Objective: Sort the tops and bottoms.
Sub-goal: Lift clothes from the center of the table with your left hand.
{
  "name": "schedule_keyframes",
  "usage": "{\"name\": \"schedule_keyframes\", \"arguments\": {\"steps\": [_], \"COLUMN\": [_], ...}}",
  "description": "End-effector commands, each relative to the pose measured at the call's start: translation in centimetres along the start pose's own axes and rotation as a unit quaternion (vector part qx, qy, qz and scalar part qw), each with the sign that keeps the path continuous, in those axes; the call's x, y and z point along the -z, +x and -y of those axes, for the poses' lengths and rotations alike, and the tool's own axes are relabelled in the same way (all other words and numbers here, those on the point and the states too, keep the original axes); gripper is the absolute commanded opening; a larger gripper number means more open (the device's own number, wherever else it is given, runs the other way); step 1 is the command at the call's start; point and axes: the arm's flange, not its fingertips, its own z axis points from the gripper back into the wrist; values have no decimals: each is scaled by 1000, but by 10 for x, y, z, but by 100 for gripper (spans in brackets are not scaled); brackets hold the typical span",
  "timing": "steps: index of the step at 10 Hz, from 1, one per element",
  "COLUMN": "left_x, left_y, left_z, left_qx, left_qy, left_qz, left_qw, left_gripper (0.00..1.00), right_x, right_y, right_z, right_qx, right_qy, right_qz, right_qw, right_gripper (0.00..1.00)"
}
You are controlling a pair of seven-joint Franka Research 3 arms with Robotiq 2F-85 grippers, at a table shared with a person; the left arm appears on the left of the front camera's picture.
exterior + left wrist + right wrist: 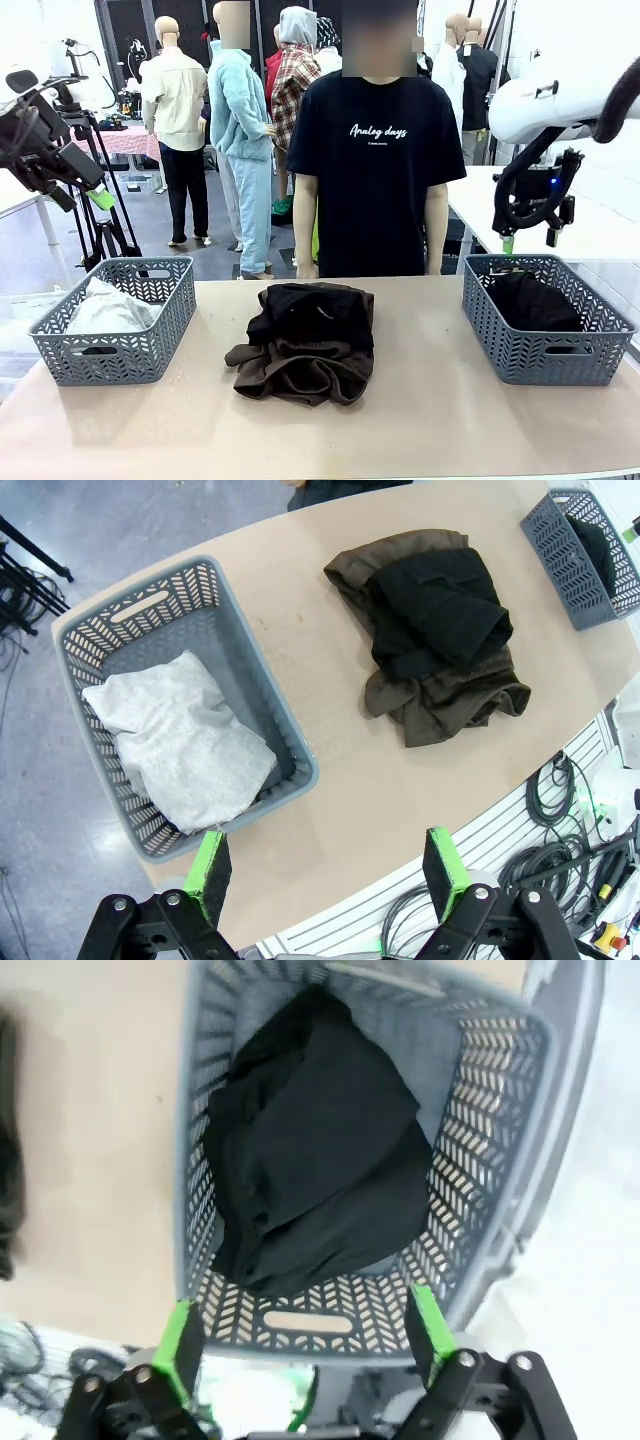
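Counting two grey baskets on the worktop, one at each end. In the left basket, one pale top, crumpled. In the right basket, one black bottom, bunched up. At mid-worktop, between the baskets, two more bottoms in one pile: black piece lying on brown fleece. High at the left, left tool, released, pads wide apart, grasping nothing. Above the right basket, right tool, likewise released and empty. Behind the worktop, one person, arms down.
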Motion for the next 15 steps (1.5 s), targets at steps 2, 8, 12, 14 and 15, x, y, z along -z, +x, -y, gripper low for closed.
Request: {"name": "schedule_keyframes", "arguments": {"steps": [2, 8, 12, 14, 15], "left_x": [-1, -1, -1, -1, -1], "left_y": [0, 0, 0, 0, 0], "left_z": [0, 0, 0, 0, 0], "left_qx": [-2, -2, -2, -2, -2], "left_qy": [0, 0, 0, 0, 0], "left_qz": [2, 2, 2, 2, 2], "left_qw": [1000, 1000, 1000, 1000, 1000], "left_gripper": [100, 100, 100, 100, 100], "right_x": [-31, -98, -113, -112, -104], "right_y": [-44, -77, -74, -73, -75], "right_z": [-21, -32, -35, -34, -38], "right_qx": [-102, -173, -161, -169, -177], "right_qy": [5, 43, 28, 38, 58], "right_qz": [103, 271, 263, 267, 282], "right_qw": [989, 946, 951, 948, 941], "right_gripper": [100, 100, 100, 100, 100]}}
